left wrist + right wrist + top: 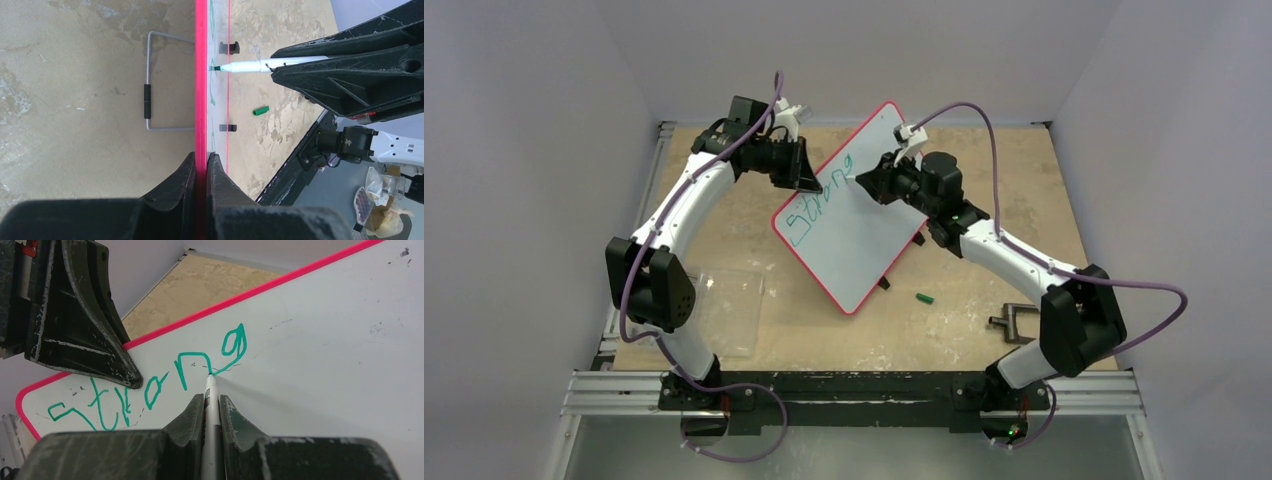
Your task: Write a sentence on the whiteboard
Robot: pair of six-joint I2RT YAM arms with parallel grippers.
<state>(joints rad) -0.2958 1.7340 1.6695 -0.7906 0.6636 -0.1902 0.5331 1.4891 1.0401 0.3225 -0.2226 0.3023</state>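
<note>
The whiteboard (856,215) with a red rim stands tilted on the table. My left gripper (807,178) is shut on its upper left edge; the left wrist view shows the red rim (201,75) edge-on between the jaws. My right gripper (869,180) is shut on a white marker (212,410) with a green tip that touches the board (325,355). The sentence (150,385) reads "Strong" in green letters, and the tip sits at the tail of the "g". The writing also shows in the top view (820,200).
A green marker cap (925,297) lies on the table right of the board, also in the left wrist view (260,110). A clear plastic sheet (729,310) lies at the near left. A metal bracket (1012,322) lies at the near right. A wire stand (150,95) props the board from behind.
</note>
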